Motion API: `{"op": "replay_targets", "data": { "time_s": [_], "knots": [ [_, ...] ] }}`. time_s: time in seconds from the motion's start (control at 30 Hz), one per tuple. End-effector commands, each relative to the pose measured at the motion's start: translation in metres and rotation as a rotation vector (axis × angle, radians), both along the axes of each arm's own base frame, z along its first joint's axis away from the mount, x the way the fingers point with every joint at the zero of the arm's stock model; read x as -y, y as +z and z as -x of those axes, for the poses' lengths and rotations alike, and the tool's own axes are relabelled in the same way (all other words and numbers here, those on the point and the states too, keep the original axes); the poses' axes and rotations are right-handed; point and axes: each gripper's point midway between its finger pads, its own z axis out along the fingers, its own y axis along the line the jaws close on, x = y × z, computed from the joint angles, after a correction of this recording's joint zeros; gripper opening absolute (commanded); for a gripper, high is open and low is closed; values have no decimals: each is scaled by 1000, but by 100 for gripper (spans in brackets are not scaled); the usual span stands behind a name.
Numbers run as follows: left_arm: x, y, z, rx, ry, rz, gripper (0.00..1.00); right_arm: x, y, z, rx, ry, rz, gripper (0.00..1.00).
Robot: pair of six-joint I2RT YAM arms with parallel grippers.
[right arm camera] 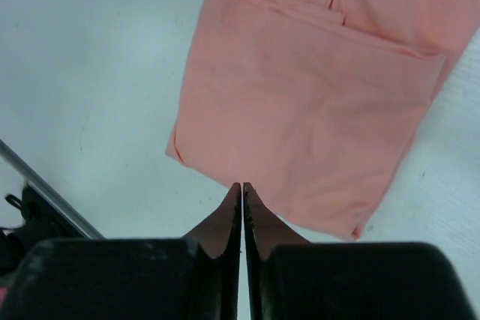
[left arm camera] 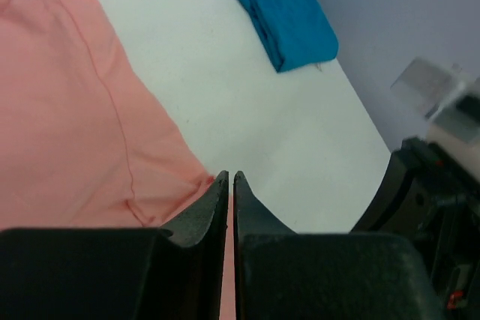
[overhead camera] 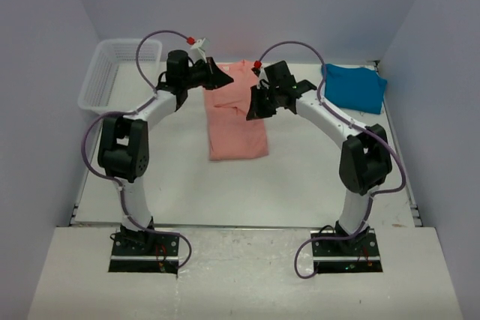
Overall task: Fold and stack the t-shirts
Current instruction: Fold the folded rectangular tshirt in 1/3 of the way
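Bolted at the table's near edge, the left arm's base (overhead camera: 146, 249) and the right arm's base (overhead camera: 346, 251) are sitting closest to the overhead camera. Both arms are reaching away from them toward the middle of the table (overhead camera: 300, 177). At the far-left corner the white mesh basket (overhead camera: 96, 80) is standing upright. Both shirts are lying outside it, on the tabletop.

The salmon-pink shirt (overhead camera: 236, 121) is lying flat in the middle of the table. It is folded into a long narrow rectangle running from the far side toward the arms, with a straight near edge. From the right wrist, one layer is showing folded over another, with a crease crossing the cloth. The teal-blue shirt (overhead camera: 354, 86) is resting well apart from it at the far-right corner, folded into a compact bundle with its stacked layers showing along one edge.

The left gripper (left arm camera: 230, 177) is hanging at the far-left end of the pink shirt, its jaws standing all but together. A sliver of pink is showing in the slit, and whether cloth is being pinched there I cannot tell. The right gripper (right arm camera: 241, 185) is hovering over the shirt's right edge, its jaws likewise nearly touching and gripping nothing.
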Motion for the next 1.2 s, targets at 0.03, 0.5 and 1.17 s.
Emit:
{"op": "replay_targets", "data": {
  "time_s": [0.03,0.5,1.17],
  "knots": [
    [-12,-60,28,-165,58,-70,2,12,-15,-24,-31,-28,54,0],
    [-1,-121,77,-253,60,-165,0,1,-90,-62,-232,5,-76,0],
    [-84,-228,102,-619,462,-516,0,29,-117,-19,-381,-186,-1,0]
  ]
}}
